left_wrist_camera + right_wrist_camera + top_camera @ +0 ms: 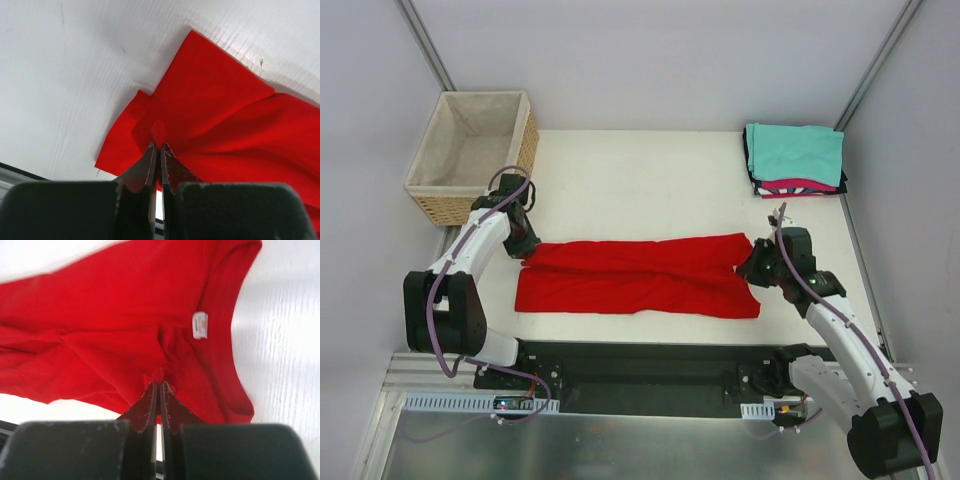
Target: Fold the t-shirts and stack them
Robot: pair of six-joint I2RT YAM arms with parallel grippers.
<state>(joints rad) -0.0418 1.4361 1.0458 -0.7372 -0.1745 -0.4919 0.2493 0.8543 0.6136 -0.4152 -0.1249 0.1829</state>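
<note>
A bright red t-shirt point(638, 277) lies stretched as a long band across the middle of the table, folded lengthwise. My left gripper point(526, 250) is shut on its left end; in the left wrist view a pinch of red cloth point(159, 134) sticks up between the fingertips of the gripper point(159, 146). My right gripper point(752, 262) is shut on the collar end; the right wrist view shows the gripper point(159, 384) pinching red cloth point(100, 330) near the white neck label point(200, 325). A stack of folded t-shirts point(794, 158), teal on top with magenta-pink and black below, sits at the back right.
A woven wicker basket point(472, 152) with beige lining stands at the back left, close behind the left arm. White walls and slanted frame posts enclose the table. The arms' black base rail point(640, 375) runs along the near edge.
</note>
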